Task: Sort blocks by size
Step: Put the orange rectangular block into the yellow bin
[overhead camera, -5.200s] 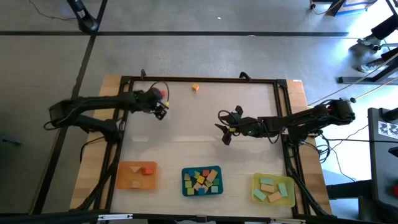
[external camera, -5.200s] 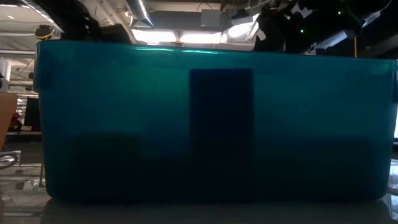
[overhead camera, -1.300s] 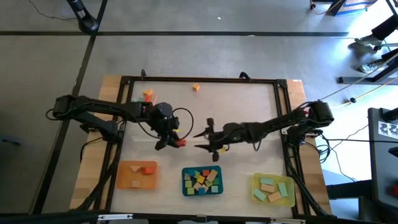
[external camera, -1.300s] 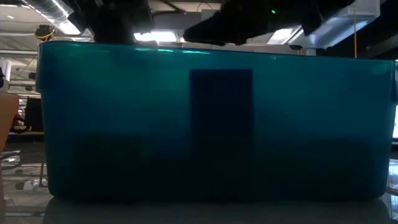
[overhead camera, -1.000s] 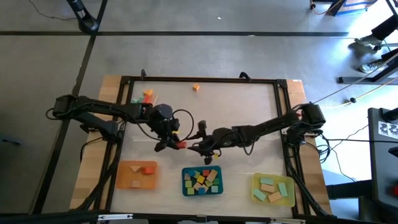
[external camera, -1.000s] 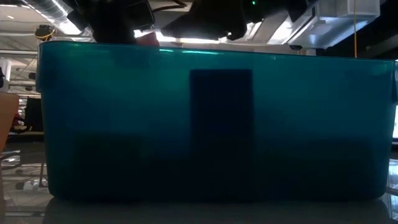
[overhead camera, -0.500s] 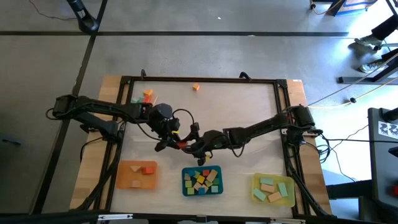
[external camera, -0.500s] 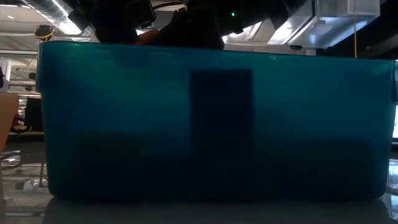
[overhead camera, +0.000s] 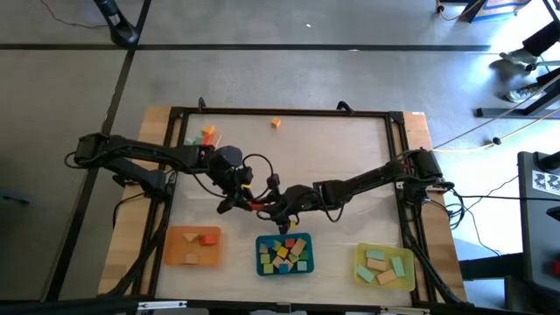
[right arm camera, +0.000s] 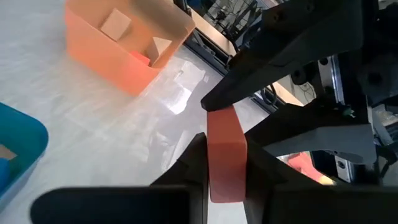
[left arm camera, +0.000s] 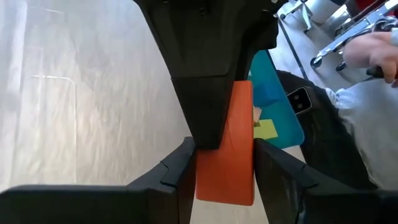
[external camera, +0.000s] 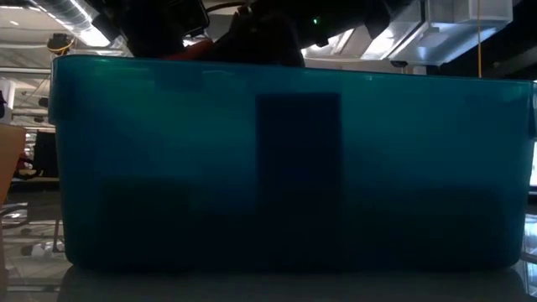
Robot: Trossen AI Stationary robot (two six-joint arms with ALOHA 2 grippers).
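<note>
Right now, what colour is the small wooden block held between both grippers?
Orange-red: the small rectangular wooden block, best seen in the right wrist view.

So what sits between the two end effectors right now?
A red block, gripped by both the left end effector and the right end effector; both wrist views show it.

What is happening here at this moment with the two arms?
Both arms meet above the middle of the table, passing one red block. The left gripper and the right gripper are both closed on it. Near the front edge stand an orange tray, a teal tray and a yellow tray, each holding blocks.
</note>
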